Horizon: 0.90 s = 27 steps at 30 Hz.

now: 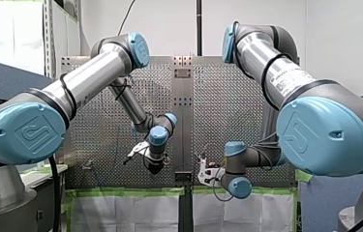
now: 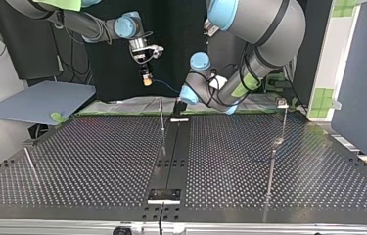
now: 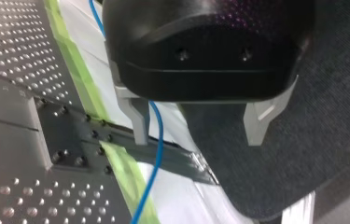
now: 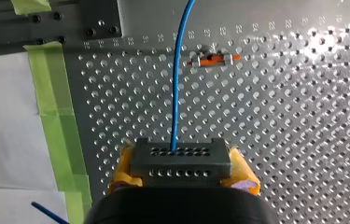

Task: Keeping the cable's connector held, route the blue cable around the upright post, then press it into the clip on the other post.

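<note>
Right claw with yellow pads clenched on the grey connector, blue cable running straight out of the connector over the perforated worktop, left claw released, metal fingers spread apart

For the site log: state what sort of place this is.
Probably a robotics lab test cell: a perforated metal table with thin upright posts, my left arm and my right arm over it, and green tape along its edge.
</note>
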Each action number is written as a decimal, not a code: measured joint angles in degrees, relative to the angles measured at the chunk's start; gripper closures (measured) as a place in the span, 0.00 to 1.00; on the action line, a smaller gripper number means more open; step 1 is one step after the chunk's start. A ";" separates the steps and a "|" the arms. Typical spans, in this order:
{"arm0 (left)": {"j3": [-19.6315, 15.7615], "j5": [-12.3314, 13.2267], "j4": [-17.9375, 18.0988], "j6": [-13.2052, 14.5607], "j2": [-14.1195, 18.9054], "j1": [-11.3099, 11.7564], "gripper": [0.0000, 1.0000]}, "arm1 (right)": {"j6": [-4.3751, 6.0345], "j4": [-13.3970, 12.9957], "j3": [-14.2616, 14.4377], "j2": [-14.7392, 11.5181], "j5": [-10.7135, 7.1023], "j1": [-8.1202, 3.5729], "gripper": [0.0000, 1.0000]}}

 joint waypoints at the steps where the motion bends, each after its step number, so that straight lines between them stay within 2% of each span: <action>1: 0.00 0.44 -0.01 -0.48 0.01 0.00 0.00 | -0.04 0.43 -0.19 0.01 -0.44 -0.14 1.00; 10: -0.01 1.77 2.13 -5.17 0.04 -0.12 0.00 | -0.43 4.97 -0.71 -0.02 -4.42 -1.84 1.00; 15: -0.01 2.55 4.11 -7.56 0.00 -0.48 0.00 | -0.66 7.38 -0.72 -0.01 -4.85 -2.44 1.00; 19: -0.01 3.42 5.21 -9.47 -0.01 -0.74 0.00 | -0.68 8.19 -0.72 -0.02 -5.05 -2.74 1.00; 27: -0.01 2.46 3.60 -12.93 -0.69 -0.94 0.00 | -0.93 8.37 -0.70 -0.04 -5.13 -3.10 1.00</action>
